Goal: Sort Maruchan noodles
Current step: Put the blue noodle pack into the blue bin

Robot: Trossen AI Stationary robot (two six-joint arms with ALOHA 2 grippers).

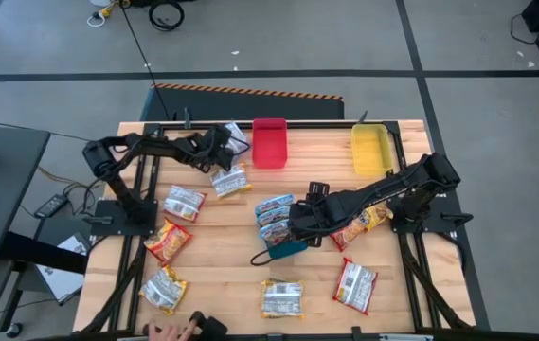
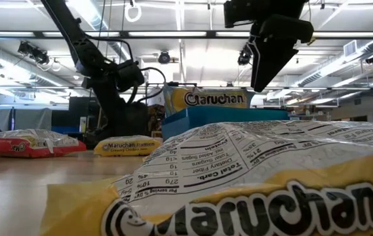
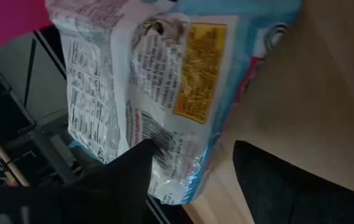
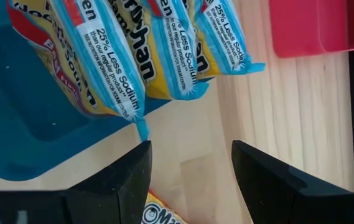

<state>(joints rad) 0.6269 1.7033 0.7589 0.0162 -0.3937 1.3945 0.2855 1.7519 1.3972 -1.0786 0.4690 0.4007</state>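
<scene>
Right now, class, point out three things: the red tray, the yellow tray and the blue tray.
red tray point(image 1: 270, 142), high view, on its floor.
yellow tray point(image 1: 370, 150), high view, on its floor.
blue tray point(image 1: 286, 250), high view, on the bare end not covered by packets.

centre: noodle packets point(image 1: 276, 213) lying in tray point(image 1: 286, 250) | upper middle: two trays point(image 1: 270, 142) point(image 1: 371, 150) side by side at table's point(image 1: 222, 256) top edge | left half: loose packets point(image 1: 183, 202) scattered | lower right: packet point(image 1: 355, 284) right of packet point(image 1: 281, 298)
</scene>
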